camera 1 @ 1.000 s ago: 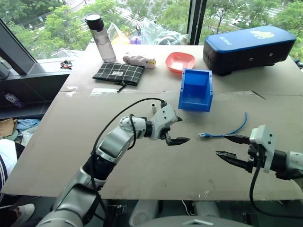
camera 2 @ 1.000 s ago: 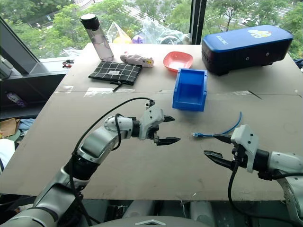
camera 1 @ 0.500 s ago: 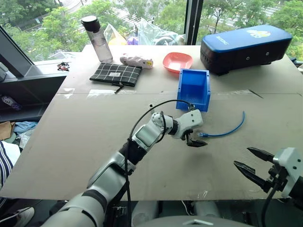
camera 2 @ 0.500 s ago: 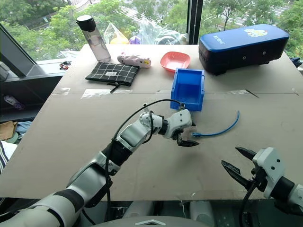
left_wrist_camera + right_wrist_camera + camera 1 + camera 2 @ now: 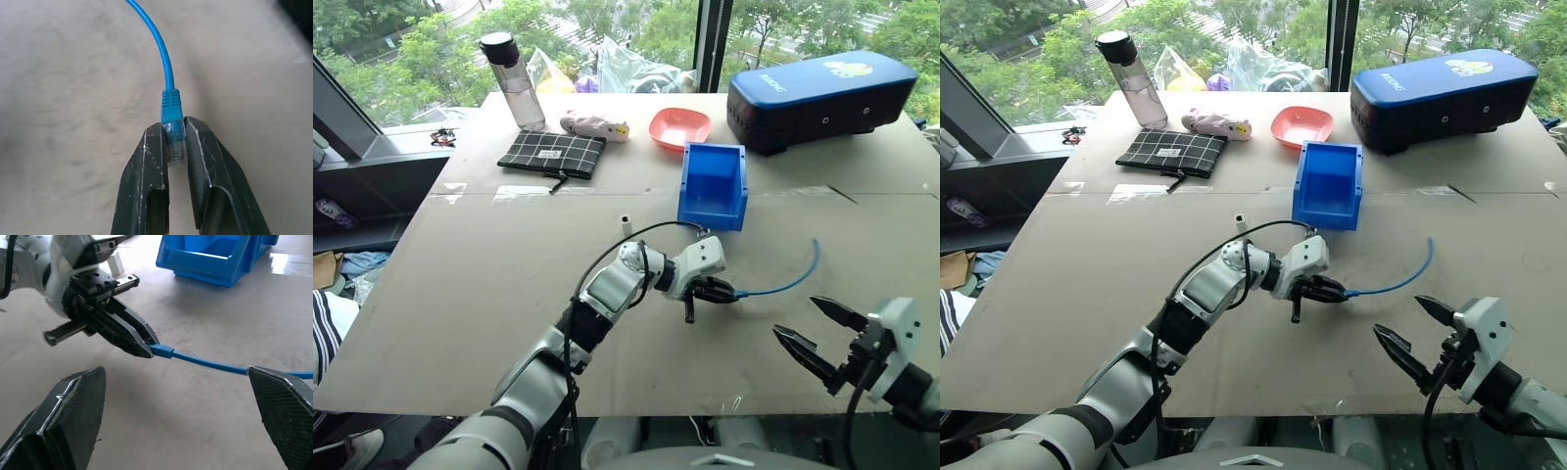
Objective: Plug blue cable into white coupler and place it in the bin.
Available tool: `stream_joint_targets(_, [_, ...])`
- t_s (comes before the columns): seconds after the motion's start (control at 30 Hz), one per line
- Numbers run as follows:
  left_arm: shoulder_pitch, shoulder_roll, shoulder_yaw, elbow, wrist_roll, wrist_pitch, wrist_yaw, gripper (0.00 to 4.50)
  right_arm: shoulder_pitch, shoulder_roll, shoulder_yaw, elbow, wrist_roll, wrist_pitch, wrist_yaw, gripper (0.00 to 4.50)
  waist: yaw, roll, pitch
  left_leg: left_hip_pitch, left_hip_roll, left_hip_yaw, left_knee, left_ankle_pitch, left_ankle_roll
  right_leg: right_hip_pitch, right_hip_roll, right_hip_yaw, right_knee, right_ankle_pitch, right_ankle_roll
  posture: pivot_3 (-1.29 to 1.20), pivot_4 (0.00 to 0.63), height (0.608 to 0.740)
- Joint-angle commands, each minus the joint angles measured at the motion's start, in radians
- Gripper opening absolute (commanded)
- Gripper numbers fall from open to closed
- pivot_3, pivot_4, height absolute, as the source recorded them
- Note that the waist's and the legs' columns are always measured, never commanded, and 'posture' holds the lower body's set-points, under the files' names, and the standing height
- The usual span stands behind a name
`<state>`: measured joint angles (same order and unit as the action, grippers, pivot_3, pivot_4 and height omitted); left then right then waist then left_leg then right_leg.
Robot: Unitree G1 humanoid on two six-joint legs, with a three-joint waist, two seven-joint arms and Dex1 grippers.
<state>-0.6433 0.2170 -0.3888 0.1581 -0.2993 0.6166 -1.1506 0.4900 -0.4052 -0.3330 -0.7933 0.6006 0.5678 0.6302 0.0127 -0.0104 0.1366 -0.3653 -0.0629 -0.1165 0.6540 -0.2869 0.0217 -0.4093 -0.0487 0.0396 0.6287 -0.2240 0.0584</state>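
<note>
Left tool [image 5: 728, 292] pinches blue cable [image 5: 783, 284] over brown tabletop [image 5: 489, 284].

White lettering on the dark-blue case [image 5: 822, 98] is unreadable.

Head eyes overlook table [image 5: 460, 294]; wrist views sit close, sharing cable [image 5: 210, 363].

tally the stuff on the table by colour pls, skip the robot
blue: 3 - blue cable, bin, large case
white: 1 - white coupler
red: 1 - bowl
black: 1 - checked pouch
pink: 1 - soft toy
clear: 1 - bottle
total: 8
</note>
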Motion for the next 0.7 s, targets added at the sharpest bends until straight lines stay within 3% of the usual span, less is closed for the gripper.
stream_joint_targets(0.03, [-0.035,0.021,0.172,-0.152,-0.223,0.253,0.003,0.00,-0.044,0.079,0.037,-0.060,0.154,0.054,-0.126,4.43,0.001,0.001,-0.001,0.000,0.000,0.000,0.000,0.000,0.000,0.000,0.000,0.000,0.000,0.000,0.000,0.00,0.150,0.740])
stream_joint_targets(0.2, [-0.011,0.036,0.296,-0.266,-0.412,0.481,0.070,0.00,-0.105,0.123,0.084,-0.057,0.410,0.102,-0.209,4.43,-0.001,0.003,-0.002,0.001,-0.001,0.000,0.000,0.002,-0.004,0.000,0.000,-0.001,0.001,0.000,0.000,0.00,0.150,0.740])
stream_joint_targets(0.33, [0.012,0.027,0.342,-0.326,-0.498,0.556,0.135,0.00,-0.206,0.165,0.105,-0.031,0.633,0.089,-0.327,4.43,-0.001,0.003,-0.002,0.002,-0.001,0.000,0.000,0.002,-0.004,0.000,0.000,0.001,0.001,0.000,0.000,0.00,0.150,0.740])
stream_joint_targets(0.53, [0.013,0.021,0.380,-0.370,-0.592,0.612,0.207,0.00,-0.301,0.134,0.146,0.027,0.788,0.088,-0.393,4.43,-0.002,0.003,-0.002,0.002,-0.001,0.000,0.000,0.002,-0.004,0.000,0.000,0.001,0.002,0.000,0.000,0.00,0.150,0.740])
stream_joint_targets(0.63, [0.017,0.036,0.381,-0.392,-0.628,0.626,0.218,0.00,-0.348,0.108,0.157,0.053,0.835,0.089,-0.414,3.61,-0.002,0.003,-0.002,0.002,-0.001,0.000,0.000,0.002,-0.004,0.000,0.001,0.001,0.002,0.000,0.000,0.00,0.150,0.740])
stream_joint_targets(0.7, [0.020,0.043,0.378,-0.402,-0.646,0.628,0.225,0.00,-0.361,0.091,0.163,0.063,0.844,0.089,-0.420,2.82,-0.002,0.003,-0.002,0.002,-0.001,0.000,0.000,0.002,-0.004,0.000,0.002,0.001,0.003,0.000,0.000,0.00,0.150,0.740])
